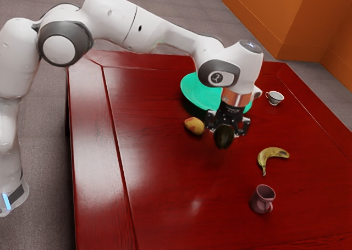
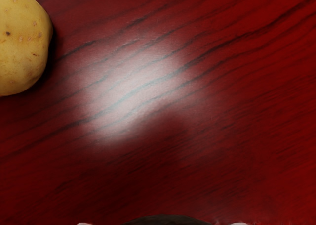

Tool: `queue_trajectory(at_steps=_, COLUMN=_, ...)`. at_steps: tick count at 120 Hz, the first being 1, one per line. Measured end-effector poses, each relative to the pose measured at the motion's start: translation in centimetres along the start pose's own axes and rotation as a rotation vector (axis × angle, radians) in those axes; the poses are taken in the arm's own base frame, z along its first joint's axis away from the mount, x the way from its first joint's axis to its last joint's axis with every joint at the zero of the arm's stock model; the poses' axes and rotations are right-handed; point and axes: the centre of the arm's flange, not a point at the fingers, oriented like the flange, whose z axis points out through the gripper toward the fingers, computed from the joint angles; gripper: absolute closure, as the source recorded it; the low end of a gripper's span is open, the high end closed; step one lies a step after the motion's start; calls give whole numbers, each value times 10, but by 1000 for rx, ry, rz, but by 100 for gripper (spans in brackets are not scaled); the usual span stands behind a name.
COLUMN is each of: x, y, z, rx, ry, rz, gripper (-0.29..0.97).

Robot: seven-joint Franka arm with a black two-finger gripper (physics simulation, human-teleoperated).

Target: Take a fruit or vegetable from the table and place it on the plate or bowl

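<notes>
Dark fruit is hanging clamped between the gripper's jaws at the frame's centre, over the table, just right of the yellow fruit and just below the green plate.

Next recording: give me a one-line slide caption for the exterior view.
Gripper holding a dark fruit beside the green plate; yellow fruit, banana, mug and teacup sit on the red table.

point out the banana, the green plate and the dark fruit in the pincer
banana [image 1: 270, 154]: exterior view, middle of its curved body
green plate [image 1: 190, 90]: exterior view, bare part by its left rim
dark fruit [image 1: 224, 137]: exterior view, middle of its rounded face
</notes>
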Motion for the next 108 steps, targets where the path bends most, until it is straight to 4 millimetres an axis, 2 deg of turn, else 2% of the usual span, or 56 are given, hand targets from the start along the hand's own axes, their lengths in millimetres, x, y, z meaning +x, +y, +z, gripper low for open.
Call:
queue_trajectory(at_steps=29, x=10, y=-7, z=-68, rx=-55, ry=43, rz=-15, gripper=37)
queue_trajectory(at_steps=39, x=37, y=-18, z=-81, rx=-52, ry=58, rz=-58, gripper=39)
queue_trajectory(at_steps=64, x=128, y=-61, z=-86, rx=-22, ry=70, rz=-205, gripper=41)
queue_trajectory(at_steps=76, x=166, y=-74, z=-98, rx=-44, ry=81, rz=-265, gripper=41)
queue_trajectory(at_steps=88, x=192, y=-65, z=-106, rx=-91, ry=91, rz=-289, gripper=41)
queue_trajectory(at_steps=108, x=230, y=-40, z=-74, rx=-143, ry=88, rz=-309, gripper=41)
